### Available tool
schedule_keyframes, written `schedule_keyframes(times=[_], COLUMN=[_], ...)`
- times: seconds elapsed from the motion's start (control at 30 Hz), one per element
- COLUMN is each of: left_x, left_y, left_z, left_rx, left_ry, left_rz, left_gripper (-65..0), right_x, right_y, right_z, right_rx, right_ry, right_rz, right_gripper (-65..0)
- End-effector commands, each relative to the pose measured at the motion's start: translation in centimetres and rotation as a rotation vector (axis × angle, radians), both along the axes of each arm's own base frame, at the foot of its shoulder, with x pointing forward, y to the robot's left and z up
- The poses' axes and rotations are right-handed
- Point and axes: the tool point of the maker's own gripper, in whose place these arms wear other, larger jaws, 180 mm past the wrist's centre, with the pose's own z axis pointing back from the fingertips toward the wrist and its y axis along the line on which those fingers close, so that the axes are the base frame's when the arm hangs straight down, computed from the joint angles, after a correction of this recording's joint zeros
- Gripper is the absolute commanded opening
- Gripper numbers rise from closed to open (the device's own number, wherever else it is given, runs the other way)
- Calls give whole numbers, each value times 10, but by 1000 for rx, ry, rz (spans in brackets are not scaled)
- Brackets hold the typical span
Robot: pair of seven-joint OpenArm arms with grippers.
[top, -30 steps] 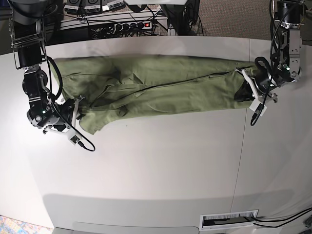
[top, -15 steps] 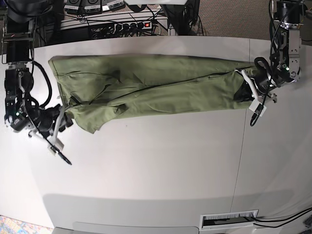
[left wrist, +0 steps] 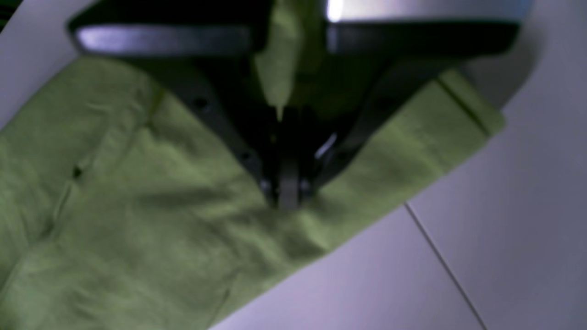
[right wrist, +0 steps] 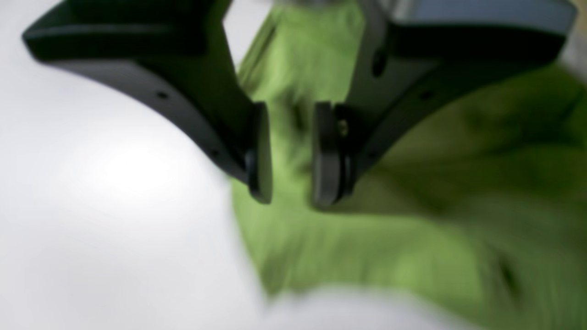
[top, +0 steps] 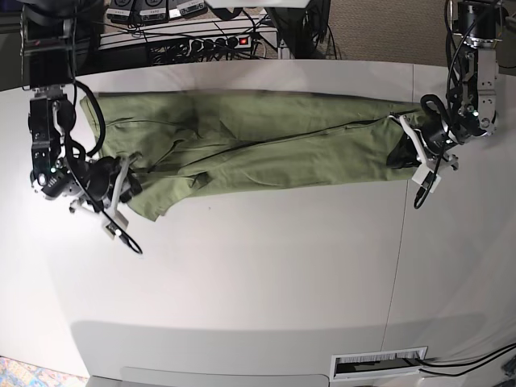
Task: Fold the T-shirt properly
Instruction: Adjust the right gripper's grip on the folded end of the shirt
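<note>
T-shirt (top: 250, 145) lies across upper table (top: 266, 274); right gripper (top: 125, 181) at its left end, left gripper (top: 405, 149) at right end.

Bare table (top: 266, 274) below T-shirt (top: 258, 141); cables (top: 201, 40) behind.

The T-shirt (top: 250, 145) lies stretched as a long band across the upper part of the white table (top: 266, 282), from upper left to upper right. The left gripper (top: 405, 151) sits at its right end, the right gripper (top: 125, 184) at its lower-left corner. A power strip (top: 218, 42) lies along the top edge.
</note>
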Motion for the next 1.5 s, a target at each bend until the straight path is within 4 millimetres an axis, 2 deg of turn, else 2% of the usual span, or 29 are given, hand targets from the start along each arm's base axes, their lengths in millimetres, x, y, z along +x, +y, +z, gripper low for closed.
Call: schedule_keyframes(times=[0.0,0.07,0.17,0.3,0.43,0.5,0.6,0.63,0.7,0.73,0.9,1.03,1.2,1.27,1.47], left_x=[6,6,6,6,6,6,6,6,6,6,6,6,6,6,6], left_y=[4,4,5,5,5,5,5,5,5,5,5,5,5,5,5], left_z=[9,9,9,8,8,8,8,8,8,8,8,8,8,8,8], left_rx=[5,5,6,7,7,7,7,7,7,7,7,8,7,8,13], left_ry=[-27,-28,-27,-24,-24,-24,-25,-24,-24,-24,-24,-24,-25,-24,-26], left_rz=[1,1,1,0,0,0,0,0,0,0,0,0,1,0,-1], left_gripper=[-650,-650,-650,-650,-650,-650,-650,-650,-650,-650,-650,-650,-650,-650,-650], right_x=[20,34,49,59,58,56,51,50,47,46,38,31,16,8,-27], right_y=[1,5,8,-3,-14,-19,-25,-27,-28,-27,-12,10,26,22,-1], right_z=[25,35,38,20,3,-5,-18,-22,-26,-27,-22,-5,18,19,-2], right_rx=[8,-1,3,19,43,48,56,56,68,77,177,227,202,185,131], right_ry=[-92,-150,-205,-202,-161,-139,-105,-94,-76,-62,14,39,75,89,200], right_rz=[3,4,-5,-52,-94,-111,-137,-143,-152,-156,-161,-82,13,26,17], right_gripper=[-495,-494,-494,-493,-483,-456,-470,-509,-631,-650,-650,-650,-650,-650,-650])
